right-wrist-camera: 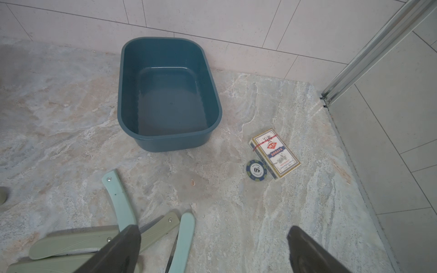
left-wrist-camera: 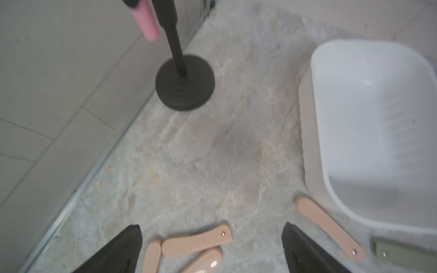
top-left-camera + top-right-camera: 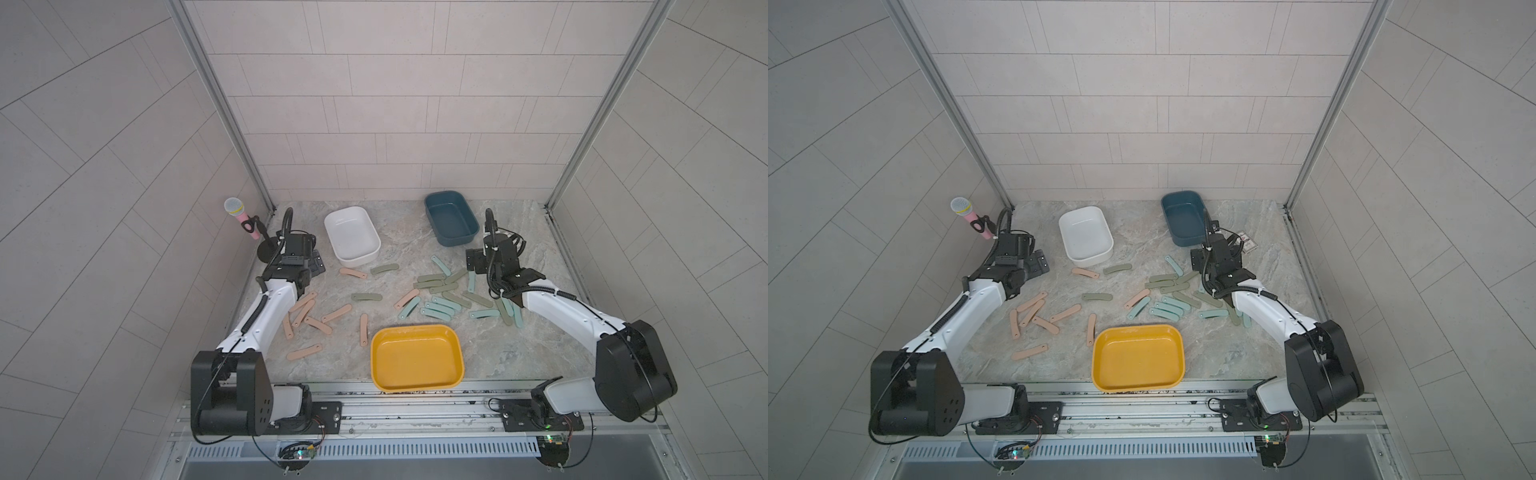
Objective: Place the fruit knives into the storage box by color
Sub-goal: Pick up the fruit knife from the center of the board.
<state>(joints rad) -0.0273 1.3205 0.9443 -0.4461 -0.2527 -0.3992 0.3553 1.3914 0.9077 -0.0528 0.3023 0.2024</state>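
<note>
I count three boxes on the bench [image 3: 519, 353]: a white box [image 3: 357, 258] and a dark blue box [image 3: 455, 241] toward the back edge, and a yellow box [image 3: 415, 384] at the front edge. All the fruit knives lie loose on the bench. Nine pink knives [image 3: 318, 325] are scattered toward the left edge. The green knives [image 3: 366, 297] and teal knives [image 3: 484, 314] overlap toward the right edge, too tangled for me to count. The left jaws and right jaws stand spread wide, grasping nothing.
</note>
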